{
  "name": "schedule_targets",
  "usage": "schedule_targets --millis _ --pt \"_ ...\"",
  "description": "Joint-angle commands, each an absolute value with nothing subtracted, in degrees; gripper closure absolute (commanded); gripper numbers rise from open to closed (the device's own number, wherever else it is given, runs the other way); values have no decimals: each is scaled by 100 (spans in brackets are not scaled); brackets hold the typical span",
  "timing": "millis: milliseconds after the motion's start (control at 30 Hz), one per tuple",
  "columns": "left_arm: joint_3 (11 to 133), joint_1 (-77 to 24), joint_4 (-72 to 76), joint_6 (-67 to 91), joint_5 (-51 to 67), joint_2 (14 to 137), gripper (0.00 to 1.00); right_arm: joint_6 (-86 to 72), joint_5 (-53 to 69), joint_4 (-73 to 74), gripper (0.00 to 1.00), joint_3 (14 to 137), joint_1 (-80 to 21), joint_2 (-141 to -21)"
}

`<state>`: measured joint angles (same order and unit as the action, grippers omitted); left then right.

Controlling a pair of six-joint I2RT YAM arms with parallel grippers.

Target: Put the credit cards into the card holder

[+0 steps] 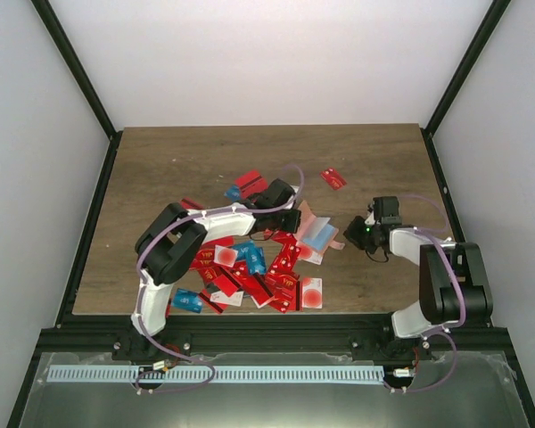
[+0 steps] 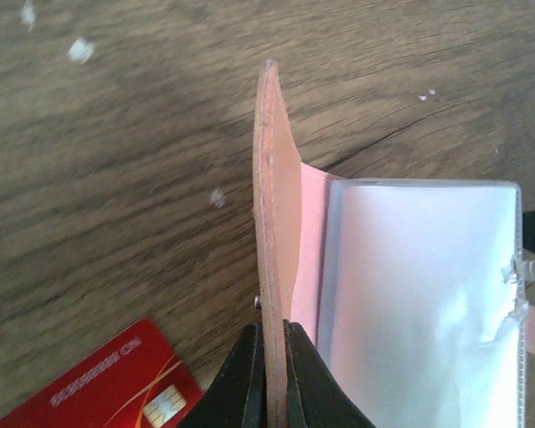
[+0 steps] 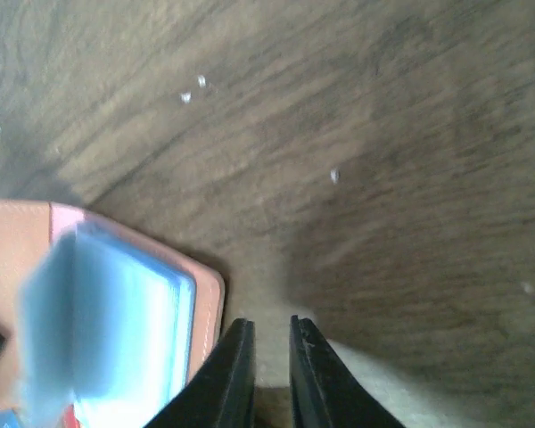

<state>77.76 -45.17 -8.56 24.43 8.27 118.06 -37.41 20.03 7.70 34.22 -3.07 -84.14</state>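
While the card holder [image 2: 276,223] stands with its cover pinched in the left jaws, the credit cards [image 1: 250,272] lie heaped just left of it. The right jaws are narrowly parted and empty, just right of it. Risk: the thin cover slips out and the plastic sleeves [image 2: 419,303] flop shut.

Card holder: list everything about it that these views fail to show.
- Left wrist: the card holder is seen edge-on, its cover pinched in the left gripper. Glare whitens its clear sleeve, so any card inside cannot be seen, and the bottom edge cuts the sleeve off.
- Right wrist: blur smears the sleeve, and the left edge cuts off the cover.
- Top external: the holder is too small to show its contents.
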Motion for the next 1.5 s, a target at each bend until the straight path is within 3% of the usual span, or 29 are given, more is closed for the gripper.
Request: schedule_targets --millis 0,67,200,567,1233,1467 --pt "7434 -4404 -464 3320 1259 11621 96 -3656 2190 631 79 3854 -191 -8641" --pt "7293 -4392 -346 3570 1337 11674 96 -3595 2301 659 68 3947 -193 -8674" --pt "7004 -4392 40 3959 1570 11732 96 -3445 2568 633 64 3920 -198 -8388" --pt "6568 -4393 589 4580 1749 11531 96 -3272 3364 722 64 3621 -456 -7579" --pt "5948 -4464 1256 5022 2118 11391 96 -3692 4117 -233 69 3959 -1137 -8950" --pt "6007 -4460 1606 5153 2346 11588 96 -3794 4324 -373 66 4160 -1289 -9116"
